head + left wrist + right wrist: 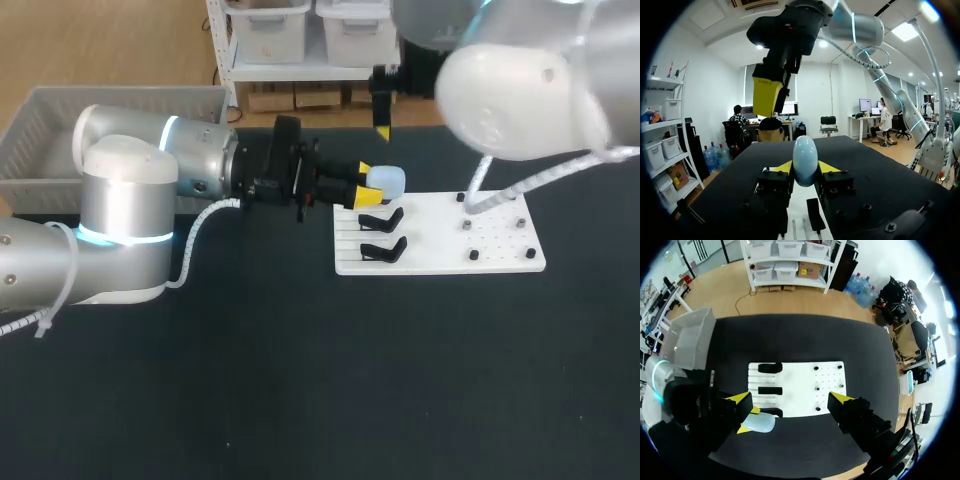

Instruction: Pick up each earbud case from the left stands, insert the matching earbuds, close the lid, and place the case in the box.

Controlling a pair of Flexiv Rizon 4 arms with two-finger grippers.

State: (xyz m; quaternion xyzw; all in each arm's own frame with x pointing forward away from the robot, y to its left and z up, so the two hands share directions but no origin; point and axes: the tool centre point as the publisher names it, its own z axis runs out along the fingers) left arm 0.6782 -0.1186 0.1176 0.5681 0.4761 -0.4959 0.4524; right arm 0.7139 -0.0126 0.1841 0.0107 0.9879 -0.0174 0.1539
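The pick-up step is in hand. The left pincer (pixel 370 185) is pinching the pale blue case (pixel 386 180) from two sides, a yellow tip on each flank. The case hangs above the far left corner of the white board (pixel 440 262), which lies toward the table's (pixel 300 400) far right. In the right wrist view it sits just beside the stand nearest that edge and seems to be off it. Whether it is fully clear cannot be told. Two other black stands (pixel 381 219) on the board carry nothing.

The right pincer (pixel 790 399) hovers above the board with its fingers spread wide, holding nothing.

The case's long axis appears to run roughly level and in line with the left fingers. Its rounded free end points toward the table's right edge, out over the board. From the left wrist view it shows as a smooth egg shape between the tips. The lid looks closed, and no seam shows, so I cannot say which way the hinge faces.

The next move, as I judge it, is to carry the case left toward the grey box while the right pincer pulls back. Small dark pieces (pixel 467 225) sit on the board's right half, too small to say whether they are earbuds. The grey box (pixel 120 92) waits at the table's far left corner.
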